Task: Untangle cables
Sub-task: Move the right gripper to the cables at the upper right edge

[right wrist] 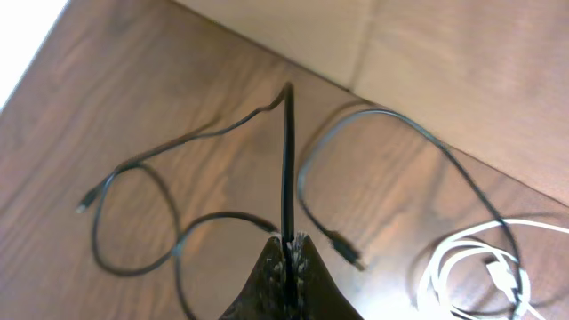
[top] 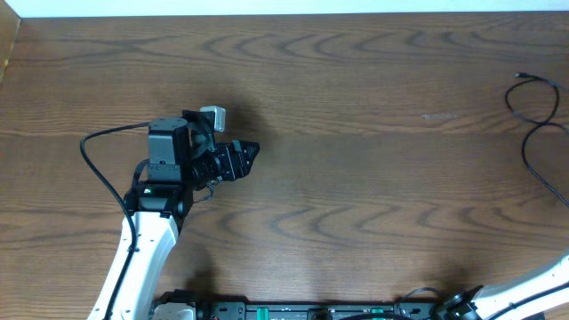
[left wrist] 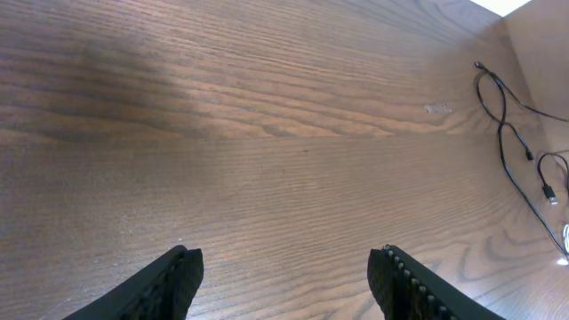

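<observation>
My right gripper (right wrist: pixel 289 242) is shut on a black cable (right wrist: pixel 287 160), which runs taut from the jaws up and away, above the table. More black cable (right wrist: pixel 133 178) loops on the wood to the left, and another black cable (right wrist: pixel 400 133) with a plug end lies to the right. A white cable (right wrist: pixel 471 267) sits coiled at the lower right. In the overhead view a black cable (top: pixel 533 133) snakes at the far right edge; the right gripper itself is out of that view. My left gripper (left wrist: pixel 284 276) is open and empty over bare wood, far left of the cables (left wrist: pixel 502 133).
The wooden table (top: pixel 356 178) meets a tan wall (right wrist: pixel 444 62) beyond the cables. The left arm (top: pixel 169 178) stands at the left of the table with its own thick black wire (top: pixel 98 169). The right arm's white link (top: pixel 533 289) shows at the bottom right.
</observation>
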`<state>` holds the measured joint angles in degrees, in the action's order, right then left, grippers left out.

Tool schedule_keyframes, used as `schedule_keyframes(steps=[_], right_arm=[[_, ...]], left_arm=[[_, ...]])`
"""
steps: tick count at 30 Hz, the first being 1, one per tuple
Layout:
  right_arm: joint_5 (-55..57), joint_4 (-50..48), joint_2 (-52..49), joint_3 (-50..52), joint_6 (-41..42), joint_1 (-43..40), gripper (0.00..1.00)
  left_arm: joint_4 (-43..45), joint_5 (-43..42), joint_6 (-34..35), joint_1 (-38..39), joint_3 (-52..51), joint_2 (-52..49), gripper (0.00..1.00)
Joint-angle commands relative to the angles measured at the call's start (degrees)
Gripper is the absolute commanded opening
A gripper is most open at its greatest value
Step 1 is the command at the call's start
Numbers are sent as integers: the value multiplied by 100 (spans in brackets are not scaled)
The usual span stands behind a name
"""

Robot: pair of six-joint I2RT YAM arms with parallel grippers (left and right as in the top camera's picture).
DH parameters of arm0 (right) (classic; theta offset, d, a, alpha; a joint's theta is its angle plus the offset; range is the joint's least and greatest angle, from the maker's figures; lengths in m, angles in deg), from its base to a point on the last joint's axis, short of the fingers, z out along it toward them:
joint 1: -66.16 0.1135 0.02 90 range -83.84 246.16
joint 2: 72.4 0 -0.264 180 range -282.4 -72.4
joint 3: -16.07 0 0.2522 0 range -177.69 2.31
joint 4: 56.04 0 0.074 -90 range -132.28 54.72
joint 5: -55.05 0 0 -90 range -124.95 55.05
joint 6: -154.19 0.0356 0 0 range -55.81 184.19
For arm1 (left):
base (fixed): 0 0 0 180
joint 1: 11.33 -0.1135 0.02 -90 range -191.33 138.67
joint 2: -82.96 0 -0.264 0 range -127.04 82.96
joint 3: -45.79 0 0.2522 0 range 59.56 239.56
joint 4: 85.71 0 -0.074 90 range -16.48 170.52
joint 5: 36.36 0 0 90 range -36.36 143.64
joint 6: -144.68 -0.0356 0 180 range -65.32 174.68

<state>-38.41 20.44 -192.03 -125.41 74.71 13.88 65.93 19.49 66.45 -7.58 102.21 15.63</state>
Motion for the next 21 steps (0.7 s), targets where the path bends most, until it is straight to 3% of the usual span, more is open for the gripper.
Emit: schedule_keyframes(steps=[1,5,13,21], right_arm=[[-293,-184,90,-127,103,308,1],[-203,-669,79,-127,101,656,1],[1484,-1165,-345,-127,13,1252,1],[883,-1580,-957,-127,-79,1281,1]], left_arm=[[9,28,-98,-20,-15,42,65],[9,28,-98,-20,-15,42,65],[9,9,-101,-13,-15,42,65],[11,7,-101,-13,-15,42,65]])
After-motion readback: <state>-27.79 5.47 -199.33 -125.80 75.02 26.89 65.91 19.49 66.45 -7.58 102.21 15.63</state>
